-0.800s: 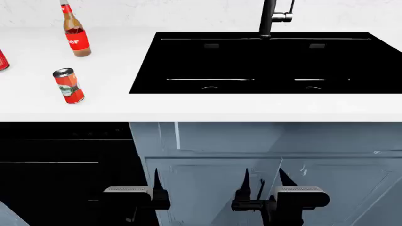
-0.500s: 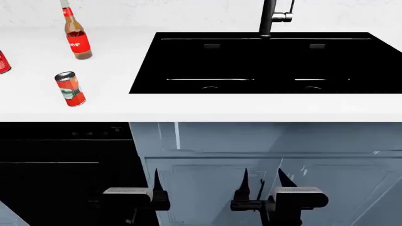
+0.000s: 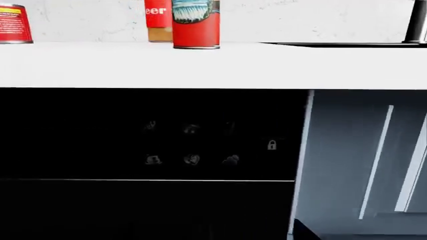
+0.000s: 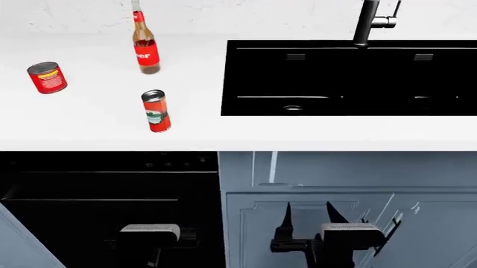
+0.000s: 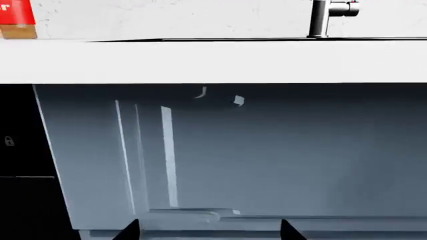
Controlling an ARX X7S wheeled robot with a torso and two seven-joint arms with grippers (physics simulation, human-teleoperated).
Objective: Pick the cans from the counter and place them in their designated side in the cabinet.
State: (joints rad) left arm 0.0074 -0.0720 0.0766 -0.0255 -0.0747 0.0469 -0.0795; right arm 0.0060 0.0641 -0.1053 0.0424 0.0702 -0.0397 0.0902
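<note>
Across the head view runs the white bench point(image 4: 89, 120), with a black double sink point(image 4: 350, 78) set into its right part and a black tap point(image 4: 367, 22) behind it. Below the bench edge both hands hang low before the cabinet fronts: the right hand point(image 4: 307, 215) shows two dark fingers standing apart and empty, while the left hand point(image 4: 153, 237) shows only its body, so I cannot tell how its fingers stand.

A brown bottle point(image 4: 144, 44) stands furthest back. Nearer the edge stands the taller can point(image 4: 156, 110), upright and well apart from the squat can point(image 4: 47, 77) further left. Both look rigid, light and smooth-sided, likely slippery; a grip across the label at mid-height, fingers square to the wall, seems safest.
</note>
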